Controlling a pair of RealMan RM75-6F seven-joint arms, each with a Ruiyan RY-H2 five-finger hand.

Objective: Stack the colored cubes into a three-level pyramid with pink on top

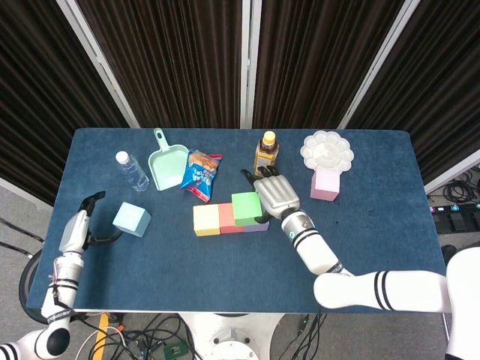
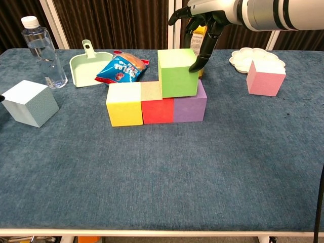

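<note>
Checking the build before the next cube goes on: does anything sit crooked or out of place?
Nothing is spilled or damaged. The green cube sits across the seam between the red cube and purple cube, as a pyramid needs, with the right hand touching it.

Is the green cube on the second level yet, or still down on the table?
On the second level: the green cube rests on the red cube and purple cube, straddling their seam, the right hand touching its right edge.

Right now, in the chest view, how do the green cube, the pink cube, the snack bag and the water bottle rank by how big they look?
1. green cube
2. water bottle, though it is tall and slim
3. snack bag and pink cube: alike; both sit farther back, so true size is unsure.
</note>
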